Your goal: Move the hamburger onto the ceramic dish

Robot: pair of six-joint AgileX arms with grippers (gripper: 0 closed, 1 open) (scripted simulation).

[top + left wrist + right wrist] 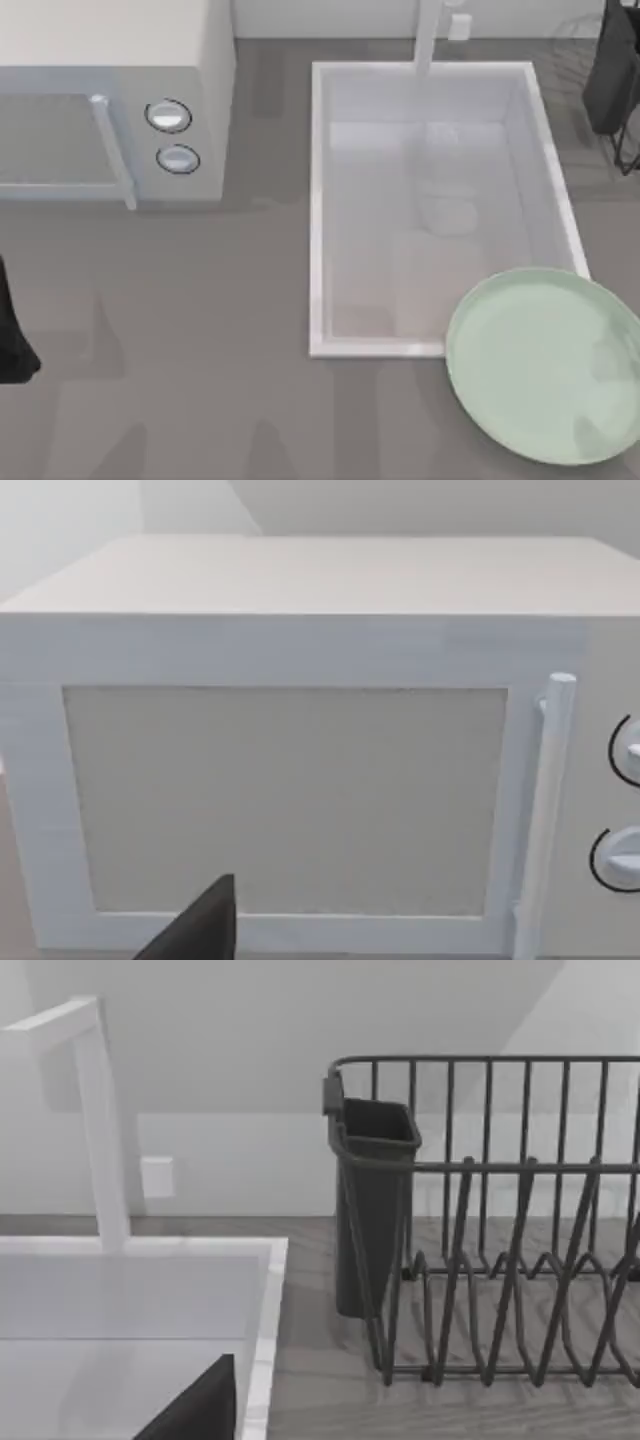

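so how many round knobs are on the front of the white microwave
2. On the white box-shaped microwave, the upper round silver knob and the lower round silver knob sit one above the other, right of its vertical door handle. None seem hidden.

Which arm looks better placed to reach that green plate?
Right, probably: the right gripper is by the sink and dish rack, near the plate; the left gripper faces the microwave, far left.

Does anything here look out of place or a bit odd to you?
One thing: the ceramic dish does not lie flat on the counter. It overlaps the near right corner of the sink, resting partly over the basin's rim. The microwave has its door shut and the dish rack stands upright; nothing looks spilled or broken.
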